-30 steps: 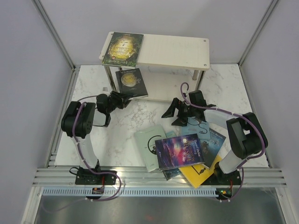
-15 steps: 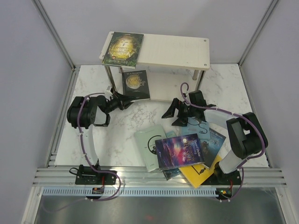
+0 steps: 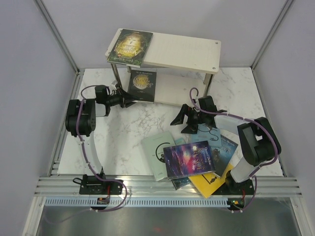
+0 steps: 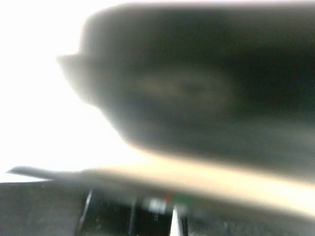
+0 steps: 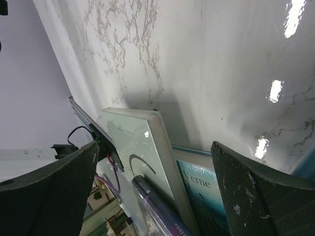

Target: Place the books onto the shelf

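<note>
The shelf (image 3: 182, 51) stands at the back, with a dark green-gold book (image 3: 130, 45) flat on the left of its top board. My left gripper (image 3: 128, 101) is shut on the near left corner of a black book (image 3: 142, 84), which leans tilted into the lower tier. The left wrist view shows only a dark blur. My right gripper (image 3: 183, 121) hangs open and empty above the marble, just behind the pile of books. In that pile are a pale book (image 3: 156, 156) (image 5: 135, 147), a purple galaxy book (image 3: 189, 160), a teal book (image 3: 224, 150) (image 5: 209, 196) and a yellow one (image 3: 212, 181).
Grey walls close in the white marble table (image 3: 123, 142) at the back and sides. A metal rail (image 3: 167, 186) runs along the near edge by the arm bases. The shelf's silver posts (image 3: 116, 78) stand close to the left gripper.
The left arm has swung back and left, carrying the black book farther under the shelf's top board. The shelf's left end has shifted slightly. The right arm is still.
</note>
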`<action>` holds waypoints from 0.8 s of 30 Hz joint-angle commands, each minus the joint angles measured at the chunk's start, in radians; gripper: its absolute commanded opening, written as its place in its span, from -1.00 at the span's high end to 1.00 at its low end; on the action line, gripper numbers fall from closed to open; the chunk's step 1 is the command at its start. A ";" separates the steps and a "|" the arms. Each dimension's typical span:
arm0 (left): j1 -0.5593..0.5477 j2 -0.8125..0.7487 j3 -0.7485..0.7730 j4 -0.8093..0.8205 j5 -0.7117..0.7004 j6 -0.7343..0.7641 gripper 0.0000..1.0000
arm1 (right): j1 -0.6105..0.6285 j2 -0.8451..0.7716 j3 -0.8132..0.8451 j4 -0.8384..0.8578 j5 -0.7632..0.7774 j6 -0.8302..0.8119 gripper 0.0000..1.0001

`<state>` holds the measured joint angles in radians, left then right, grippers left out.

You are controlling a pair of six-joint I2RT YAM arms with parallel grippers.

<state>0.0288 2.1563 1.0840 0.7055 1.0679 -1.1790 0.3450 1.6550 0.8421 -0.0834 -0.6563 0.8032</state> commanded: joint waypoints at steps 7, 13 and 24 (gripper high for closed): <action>0.112 -0.141 -0.019 -0.373 -0.100 0.225 -0.99 | 0.003 0.019 0.054 0.017 -0.008 -0.004 -0.96; 0.157 -0.199 0.077 -0.636 -0.149 0.375 -1.00 | 0.003 0.019 0.095 0.005 -0.006 0.013 -0.96; 0.168 -0.476 -0.048 -0.784 -0.270 0.446 -1.00 | 0.003 -0.032 0.187 -0.108 0.037 -0.073 -0.96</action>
<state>0.1967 1.7962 1.0885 0.0090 0.8291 -0.8154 0.3450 1.6676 0.9894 -0.1425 -0.6456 0.7937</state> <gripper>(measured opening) 0.995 0.982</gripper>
